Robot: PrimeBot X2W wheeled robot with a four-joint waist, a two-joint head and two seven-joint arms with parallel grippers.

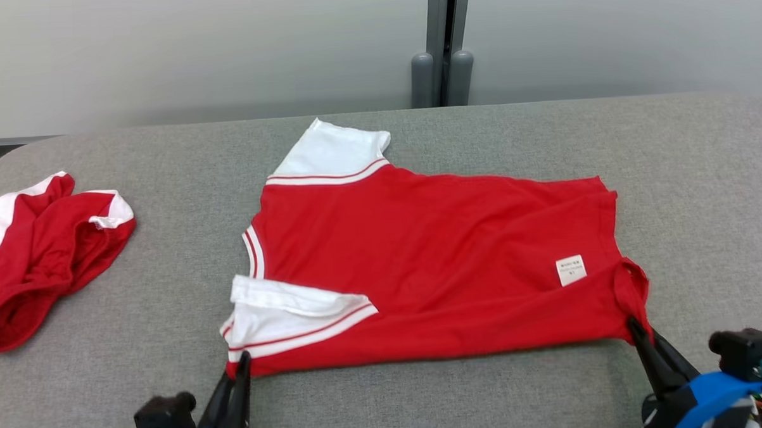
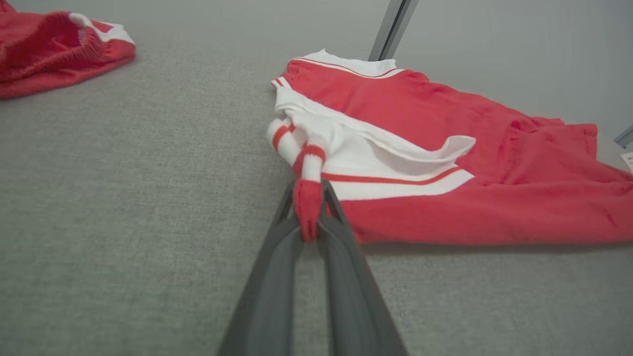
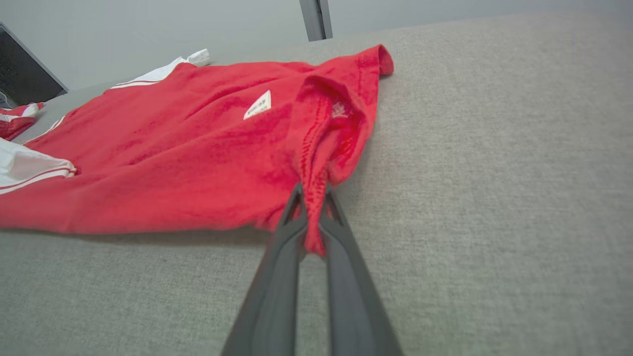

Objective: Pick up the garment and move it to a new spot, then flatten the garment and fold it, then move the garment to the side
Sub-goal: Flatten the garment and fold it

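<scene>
A red T-shirt point(image 1: 421, 263) with white, red-striped sleeves lies spread on the grey table, collar to the left and hem to the right, a small white label point(image 1: 571, 270) on its right part. My left gripper point(image 1: 240, 359) is shut on the shirt's near left corner, beside the near sleeve point(image 2: 306, 198). My right gripper point(image 1: 633, 327) is shut on the near right hem corner point(image 3: 313, 198), which is bunched between the fingers. The far sleeve point(image 1: 331, 153) lies flat toward the wall.
A second red and white garment point(image 1: 37, 251) lies crumpled at the table's left end. The grey fabric table top point(image 1: 703, 184) runs bare to the right and along the near edge. A grey wall with a vertical post point(image 1: 442, 47) stands behind.
</scene>
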